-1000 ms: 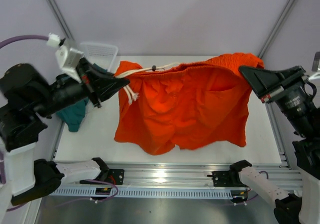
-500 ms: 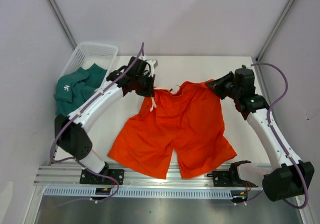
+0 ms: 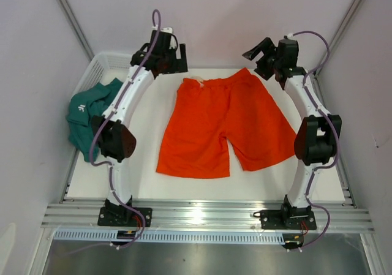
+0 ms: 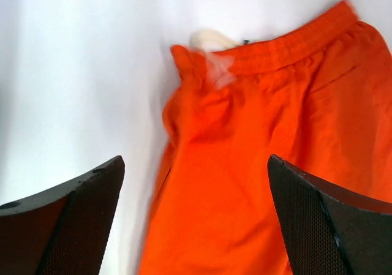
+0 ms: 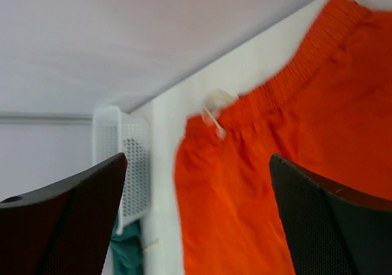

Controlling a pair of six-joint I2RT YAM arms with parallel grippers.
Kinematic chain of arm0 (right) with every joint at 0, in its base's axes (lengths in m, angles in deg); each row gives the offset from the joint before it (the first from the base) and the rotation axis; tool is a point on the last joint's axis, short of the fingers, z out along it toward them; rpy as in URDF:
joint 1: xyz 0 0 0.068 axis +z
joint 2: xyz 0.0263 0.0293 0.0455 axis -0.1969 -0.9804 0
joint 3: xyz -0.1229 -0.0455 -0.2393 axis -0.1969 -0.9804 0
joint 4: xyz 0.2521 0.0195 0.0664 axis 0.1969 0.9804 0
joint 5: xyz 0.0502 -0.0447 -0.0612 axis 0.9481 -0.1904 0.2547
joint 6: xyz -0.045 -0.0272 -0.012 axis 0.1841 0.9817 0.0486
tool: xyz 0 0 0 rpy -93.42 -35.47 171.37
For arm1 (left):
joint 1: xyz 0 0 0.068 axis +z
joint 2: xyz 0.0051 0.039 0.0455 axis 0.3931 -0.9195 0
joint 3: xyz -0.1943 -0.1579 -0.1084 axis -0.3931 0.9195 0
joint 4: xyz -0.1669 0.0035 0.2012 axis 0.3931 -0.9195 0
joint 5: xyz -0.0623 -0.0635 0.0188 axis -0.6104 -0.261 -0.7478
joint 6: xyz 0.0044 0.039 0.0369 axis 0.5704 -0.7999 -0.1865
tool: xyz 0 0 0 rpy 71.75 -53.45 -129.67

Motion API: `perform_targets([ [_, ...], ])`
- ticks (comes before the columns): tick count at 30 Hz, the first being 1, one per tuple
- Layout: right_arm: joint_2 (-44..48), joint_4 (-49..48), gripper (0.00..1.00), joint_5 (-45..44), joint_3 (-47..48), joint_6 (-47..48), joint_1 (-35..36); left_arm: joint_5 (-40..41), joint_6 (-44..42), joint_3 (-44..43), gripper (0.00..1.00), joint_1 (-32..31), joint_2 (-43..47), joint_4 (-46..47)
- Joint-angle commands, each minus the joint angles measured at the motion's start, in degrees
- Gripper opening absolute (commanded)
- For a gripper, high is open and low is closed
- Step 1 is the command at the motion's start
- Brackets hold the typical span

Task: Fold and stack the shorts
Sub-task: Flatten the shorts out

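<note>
Two pairs of shorts are in sight, and only one container: a white mesh basket (image 3: 109, 62) in the far left corner of the desk (image 3: 144, 165). The dark teal shorts (image 3: 86, 113) are bunched at its near end, spilling out toward the desk's left edge; how much of them is inside I cannot tell. The orange shorts (image 3: 223, 125) are outside the basket, spread flat mid-desk, waistband at the far side with the white drawstring (image 3: 197, 79) near its left corner, both legs pointing toward the arm bases. Bare desk shows between the orange shorts and the basket, along the near edge past the hems, and in a narrower strip on the right. Both arms reach to the far edge. The left end effector (image 3: 177, 57) hangs just beyond the waistband's left corner and the right end effector (image 3: 257, 53) just beyond its right corner, each with fingers spread wide and nothing between them.
</note>
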Motion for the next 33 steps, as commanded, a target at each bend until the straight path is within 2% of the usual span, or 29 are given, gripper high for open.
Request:
perform_targets([
  [1, 9.97, 0.99, 1.0, -1.45, -5.75, 9.51, 1.31, 7.04, 1.2, 2.16, 0.99, 1.83, 6.61, -1.01],
  [3, 13.87, 0.89, 1.0, -3.47, -10.76, 14.24, 4.11, 5.13, 1.03, 7.36, 0.99, 2.45, 11.17, 2.16],
  [4, 15.54, 1.94, 1.0, -7.23, -14.35, 16.01, 5.61, 4.42, 0.68, 10.34, 0.99, 2.45, 12.07, 3.31],
  [6, 18.8, 5.28, 0.99, -10.94, -17.01, 19.79, 9.03, 3.1, 0.33, 11.86, 0.99, 2.45, 13.22, 3.5],
  [7, 19.5, 6.25, 0.97, -14.0, -19.64, 22.33, 12.88, 2.4, -0.02, 12.12, 0.99, 2.45, 13.13, 3.06],
  [10, 21.09, 7.84, 0.91, -16.05, -25.26, 25.51, 20.52, 1.77, -0.2, 14.93, 0.99, 2.45, 14.27, 2.61],
  [13, 21.27, 7.05, 0.88, -20.17, -29.49, 25.96, 28.35, 0.81, -0.2, 18.27, 0.99, 2.89, 15.15, 4.46],
  [16, 20.56, 6.44, 0.81, -24.13, -31.0, 25.09, 33.73, -1.03, 1.72, 18.1, 0.99, 4.2, 14.8, 3.5],
  [21, 19.34, 2.05, 0.71, -30.36, -33.72, 21.39, 44.63, -4.46, 8.58, 22.31, 0.99, 9.47, 18.48, 5.25],
  [23, 18.02, 0.55, 0.7, -32.65, -33.55, 20.96, 49.45, -9.27, 12.43, 29.05, 0.99, 13.5, 22.77, 9.19],
  [27, 12.76, 1.94, 0.68, -36.35, -29.35, 21.48, 56.06, -13.87, 16.93, 42.42, 0.99, 19.14, 31.31, 18.16],
  [30, 6.34, 5.46, 0.68, -37.67, -22.84, 21.48, 59.74, -14.04, 16.59, 44.9, 0.99, 20.56, 34.83, 19.23],
  [33, -1.21, 8.71, 0.69, -37.68, -16.34, 20.96, 61.43, -14.66, 15.27, 43.07, 0.99, 24.42, 35.46, 15.46],
])
